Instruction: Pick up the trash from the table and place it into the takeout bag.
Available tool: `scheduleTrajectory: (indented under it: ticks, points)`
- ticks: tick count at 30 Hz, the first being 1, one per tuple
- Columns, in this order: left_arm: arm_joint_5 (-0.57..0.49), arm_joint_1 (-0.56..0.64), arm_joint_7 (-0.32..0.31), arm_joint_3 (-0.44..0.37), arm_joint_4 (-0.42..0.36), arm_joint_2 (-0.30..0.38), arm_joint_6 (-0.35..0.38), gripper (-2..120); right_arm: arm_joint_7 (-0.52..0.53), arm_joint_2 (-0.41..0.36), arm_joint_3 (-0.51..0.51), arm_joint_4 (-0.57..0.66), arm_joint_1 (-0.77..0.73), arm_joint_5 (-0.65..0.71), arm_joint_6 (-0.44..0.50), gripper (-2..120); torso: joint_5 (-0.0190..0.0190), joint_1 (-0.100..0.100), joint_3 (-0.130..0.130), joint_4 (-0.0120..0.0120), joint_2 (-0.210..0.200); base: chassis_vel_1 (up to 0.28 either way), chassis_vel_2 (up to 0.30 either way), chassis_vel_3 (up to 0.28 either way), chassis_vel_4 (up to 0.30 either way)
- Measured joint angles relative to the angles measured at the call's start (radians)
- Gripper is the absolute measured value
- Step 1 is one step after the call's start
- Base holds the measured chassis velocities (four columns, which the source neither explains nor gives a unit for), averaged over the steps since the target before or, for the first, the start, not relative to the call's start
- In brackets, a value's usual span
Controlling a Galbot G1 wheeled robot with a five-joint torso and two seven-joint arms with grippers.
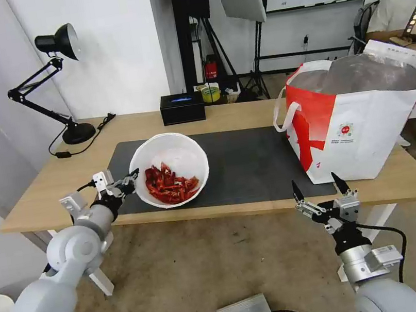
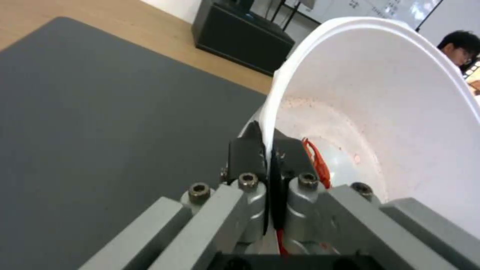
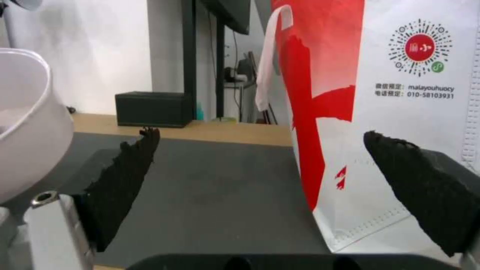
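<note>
- My left gripper [image 1: 130,178] sits at the near-left side of the table [image 1: 42,196], its jaws pinched shut on the rim of the white bowl [image 1: 176,153]. In the left wrist view one pad is outside the wall and one inside, with the thin lip clamped between them.
- The bowl looks tipped up off the dark mat [image 1: 251,165], and the red crayfish shells [image 1: 170,185] have slid to its low side. I judge it light, thin and flexible. A single pinch on the lip may let it bend or swing, so I'd keep it from tipping further or the shells could spill.
- The inner wall looks smeared and possibly greasy, so the rim may be slippery. I'd want a deep bite over the lip rather than a grip at its edge.
- My right gripper [image 1: 321,196] hovers above the table's front edge near the bag corner, jaws spread wide and holding nothing.
- The takeout bag [image 1: 370,126] stands upright at the right end of the table, its mouth open. Its soft sides may give if nudged.
</note>
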Motion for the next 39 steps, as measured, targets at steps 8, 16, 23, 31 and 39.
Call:
scheduleTrajectory:
  ticks: [8, 16, 23, 31, 39]
  points:
    - [-0.043, -0.05, -0.039, 0.03, -0.02, -0.015, 0.016, 0, 0.0, 0.0, 0.0, 0.0, 0.0, 0.0, 0.0, 100, 0.0001, 0.0, 0.0, 0.0, 0.0, 0.0, 0.0, 0.0, 0.0]
    - [-0.079, -0.131, -0.088, 0.079, -0.046, -0.03, 0.031, 0, 0.0, 0.0, 0.0, 0.0, 0.0, 0.0, 0.0, 100, 0.0, 0.0, 0.0, 0.0001, 0.0, 0.0, 0.0, 0.0, 0.0]
    - [-0.09, -0.241, -0.132, 0.154, -0.039, -0.074, 0.045, 0, 0.0, 0.0, 0.0, 0.0, 0.0, 0.0, 0.0, 100, 0.0001, 0.0, 0.0, 0.0, 0.0, 0.0, 0.0, 0.0, 0.0]
    - [-0.1, -0.335, -0.154, 0.22, -0.009, -0.109, 0.051, 0, 0.0, 0.0, 0.0, 0.0, 0.0, 0.0, 0.0, 100, 0.0001, 0.0, 0.0, 0.0001, 0.0, 0.0, 0.0, 0.0, 0.0]
    - [-0.112, -0.432, -0.179, 0.279, 0.029, -0.178, 0.062, 0, 0.0, 0.0, 0.0, 0.0, 0.0, 0.0, 0.0, 100, 0.0001, 0.0, 0.0, -0.0001, 0.0, 0.0, 0.0, 0.0, 0.0]
